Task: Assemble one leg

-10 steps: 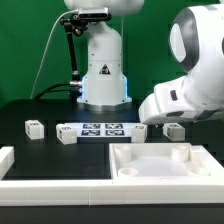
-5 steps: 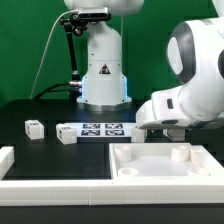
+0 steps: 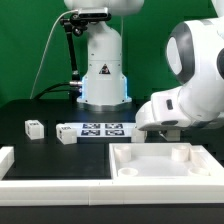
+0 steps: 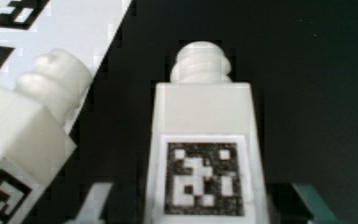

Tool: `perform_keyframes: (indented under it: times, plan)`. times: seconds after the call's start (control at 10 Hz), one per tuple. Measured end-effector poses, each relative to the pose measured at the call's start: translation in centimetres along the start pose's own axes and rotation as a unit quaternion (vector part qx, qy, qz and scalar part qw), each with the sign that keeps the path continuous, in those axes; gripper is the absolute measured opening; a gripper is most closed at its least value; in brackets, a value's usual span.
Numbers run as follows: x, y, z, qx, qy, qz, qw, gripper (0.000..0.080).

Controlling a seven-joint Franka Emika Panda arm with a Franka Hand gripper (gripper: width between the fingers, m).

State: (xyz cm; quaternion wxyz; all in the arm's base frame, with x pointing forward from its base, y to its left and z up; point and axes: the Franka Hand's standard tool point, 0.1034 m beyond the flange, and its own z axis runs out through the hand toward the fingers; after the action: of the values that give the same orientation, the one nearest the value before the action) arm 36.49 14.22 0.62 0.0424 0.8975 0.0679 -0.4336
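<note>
In the wrist view a white leg with a black-and-white tag on its face and a ribbed peg at its far end lies on the black table. My gripper is closed on the leg. Its jaws stand on either side of the leg's near end. A second leg lies close beside it. In the exterior view the arm's white wrist is low over the table at the exterior view's right and partly hides this leg and the gripper. Two more legs lie at the exterior view's left.
The marker board lies mid-table and shows in the wrist view. A large white recessed tray-like piece lies in front. Another white part is at the exterior view's left front. The robot base stands behind.
The arm has come down and slightly towards the exterior view's left since one second ago, partly covering the leg that showed beneath it. My gripper has closed on the leg since half a second ago.
</note>
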Motion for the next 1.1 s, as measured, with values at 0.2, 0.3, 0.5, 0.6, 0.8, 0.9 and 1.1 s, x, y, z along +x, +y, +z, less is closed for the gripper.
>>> perform_keyframes:
  times: [0.2,0.3,0.5,0.6,0.8,0.9,1.1]
  plan:
    - [0.0,0.0,0.0,0.0,0.0,0.0,1.0,0.029]
    - [0.0,0.0,0.0,0.0,0.0,0.0,1.0,0.029]
    - [-0.3,0.3,-0.4,0.003,-0.004,-0.009,1.0,0.029]
    - [-1.1,1.3,-2.0,0.012,-0.006,-0.02,1.0,0.029]
    - [-3.0,2.6,-4.9,0.022,-0.015,-0.019,0.999,0.029]
    - [-4.1,3.2,-6.3,0.027,-0.026,-0.016,0.999,0.029]
    - [-5.7,3.6,-8.7,0.026,-0.009,-0.015,1.0,0.029]
